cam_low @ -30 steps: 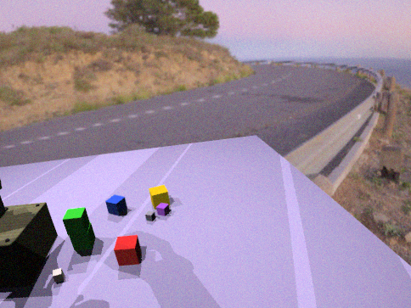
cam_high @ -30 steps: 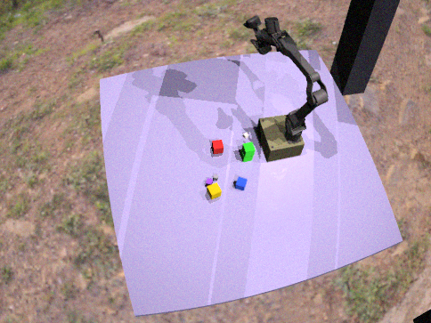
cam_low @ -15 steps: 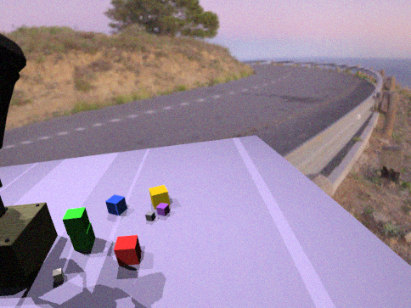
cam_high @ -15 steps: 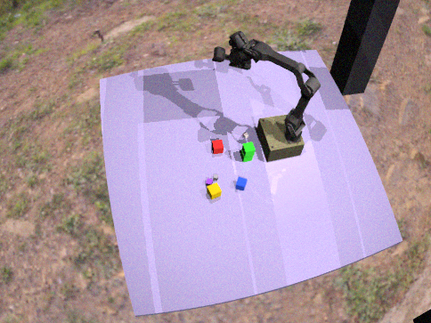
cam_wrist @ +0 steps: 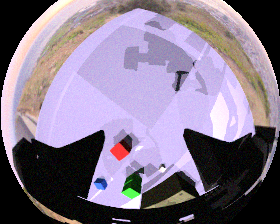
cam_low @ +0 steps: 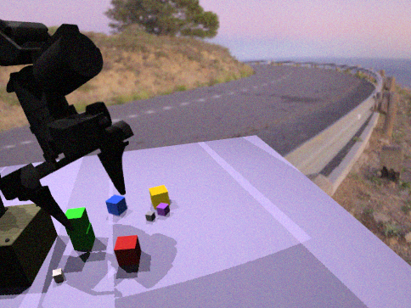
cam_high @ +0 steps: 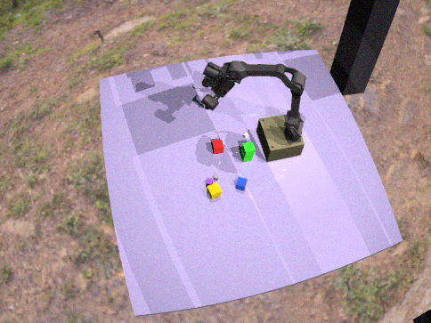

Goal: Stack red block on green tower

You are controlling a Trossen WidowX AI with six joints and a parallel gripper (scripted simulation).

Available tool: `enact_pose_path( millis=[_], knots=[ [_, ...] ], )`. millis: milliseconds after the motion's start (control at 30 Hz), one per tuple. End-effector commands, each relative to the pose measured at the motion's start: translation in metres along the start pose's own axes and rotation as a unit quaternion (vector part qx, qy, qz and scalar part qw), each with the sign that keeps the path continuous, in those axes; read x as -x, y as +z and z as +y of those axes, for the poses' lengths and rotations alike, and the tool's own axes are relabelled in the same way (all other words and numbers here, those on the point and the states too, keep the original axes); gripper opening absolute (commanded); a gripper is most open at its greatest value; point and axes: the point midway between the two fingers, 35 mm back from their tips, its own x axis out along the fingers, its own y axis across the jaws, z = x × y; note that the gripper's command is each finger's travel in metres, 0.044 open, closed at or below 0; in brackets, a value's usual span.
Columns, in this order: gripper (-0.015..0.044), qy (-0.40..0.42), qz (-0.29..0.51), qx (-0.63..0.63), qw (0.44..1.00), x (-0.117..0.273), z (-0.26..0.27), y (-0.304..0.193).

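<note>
- Red cube-shaped block (cam_high: pixel 217 146) sits flat on the pale lavender table top (cam_high: pixel 267 227), alone, with nothing touching it.
- Green tower of stacked cubes (cam_high: pixel 248 151) stands upright just beside the red block, apart from it, on the side toward the robot's base. In the exterior view the upper cube looks slightly offset from the lower one.
- Olive-green box base (cam_high: pixel 280 139) of the arm is right next to the tower; I cannot tell whether they touch.
- Small white cube (cam_high: pixel 246 135) lies near the tower and the base.
- Blue cube (cam_high: pixel 241 182), yellow cube (cam_high: pixel 214 190), small purple cube (cam_high: pixel 208 181) and small grey cube (cam_high: pixel 215 176) form a loose group well apart from the red block; purple is just beside yellow.
- Black parallel-jaw gripper (cam_low: pixel 87 210) hangs in the air above the table, jaws spread wide, nothing between them.
- Wrist view: red block and green tower both appear between the two dark fingers, far below.
- Tall black pillar (cam_high: pixel 365 33) stands off the table's far corner.
</note>
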Motion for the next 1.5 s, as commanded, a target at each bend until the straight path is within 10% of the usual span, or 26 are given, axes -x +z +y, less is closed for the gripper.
enact_pose_path(
  millis=[0, 333, 1467],
  knots=[
    [0.044, -0.001, 0.068, 0.136, 0.988, -0.025, 0.029, -0.035],
    [0.044, 0.013, 0.168, 0.351, 0.921, -0.054, 0.08, -0.093],
    [0.044, 0.013, 0.17, 0.355, 0.919, -0.121, 0.07, -0.121]
  ],
)
